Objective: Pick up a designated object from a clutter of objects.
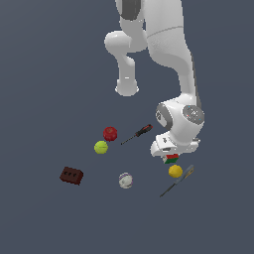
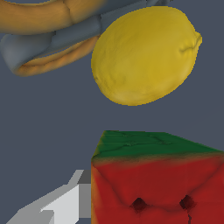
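- Exterior view: the white, smooth-shelled arm is lowered so that the gripper (image 1: pixel 170 155) sits directly over the puzzle cube (image 1: pixel 171 159), of which only a small red-and-green sliver is seen under the hand; the fingers are hidden by the wrist housing, so the jaw opening cannot be told here.
- The round yellow ball (image 1: pixel 175 171) lies just beside the cube, and the slim grey tool (image 1: pixel 177 181) lies just past the ball.
- Well apart from the gripper are the red-handled screwdriver (image 1: pixel 137 134), the red ball (image 1: pixel 110 133), the yellow-green tennis ball (image 1: pixel 101 147), the white baseball (image 1: pixel 125 180) and the dark brown brick (image 1: pixel 71 175).
- Wrist view: the cube (image 2: pixel 157 183) shows a green face and a dimpled red face, cut off at the frame edge. One pale, blocky finger (image 2: pixel 61 205) stands against its side; the other finger is out of frame, so a grip cannot be confirmed.
- The lemon-shaped, pitted yellow ball (image 2: pixel 144 54) and the grey-and-orange tool (image 2: pixel 48 39) lie beyond the cube.
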You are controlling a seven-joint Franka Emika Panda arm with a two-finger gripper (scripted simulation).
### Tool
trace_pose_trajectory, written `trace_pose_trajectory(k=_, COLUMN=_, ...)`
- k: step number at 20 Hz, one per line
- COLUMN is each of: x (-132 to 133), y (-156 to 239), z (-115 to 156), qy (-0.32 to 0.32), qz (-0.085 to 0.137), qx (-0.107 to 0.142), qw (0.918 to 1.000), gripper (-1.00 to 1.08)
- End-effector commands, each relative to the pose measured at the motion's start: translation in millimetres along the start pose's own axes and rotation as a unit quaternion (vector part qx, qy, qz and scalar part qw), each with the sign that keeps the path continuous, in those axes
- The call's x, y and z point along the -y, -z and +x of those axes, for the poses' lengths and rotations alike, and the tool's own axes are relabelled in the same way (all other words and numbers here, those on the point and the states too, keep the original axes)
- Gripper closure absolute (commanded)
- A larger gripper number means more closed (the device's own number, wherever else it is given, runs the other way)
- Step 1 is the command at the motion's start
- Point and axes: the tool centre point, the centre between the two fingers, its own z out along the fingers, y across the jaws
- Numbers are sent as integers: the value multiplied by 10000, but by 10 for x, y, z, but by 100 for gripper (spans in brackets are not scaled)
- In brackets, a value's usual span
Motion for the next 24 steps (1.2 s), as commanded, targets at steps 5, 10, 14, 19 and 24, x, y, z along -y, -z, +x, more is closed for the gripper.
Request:
trace_pose_trajectory(k=5, x=-26, y=129, z=-6, qy=1, qz=1, qx=-5, qw=10000, gripper=108)
trace_pose_trajectory(k=10, x=-84, y=384, z=-24, qy=1, qz=1, qx=-5, qw=10000, gripper=108)
trace_pose_trajectory(k=14, x=-150, y=696, z=-46, qy=3, qz=-2, qx=-5, qw=10000, gripper=108)
trace_pose_trajectory(k=19, x=-259, y=1207, z=-78, qy=3, qz=-2, qx=-5, qw=10000, gripper=108)
trace_pose_trajectory(k=24, x=-382, y=1810, z=-113, qy=6, qz=4, qx=-5, qw=10000, gripper=108)
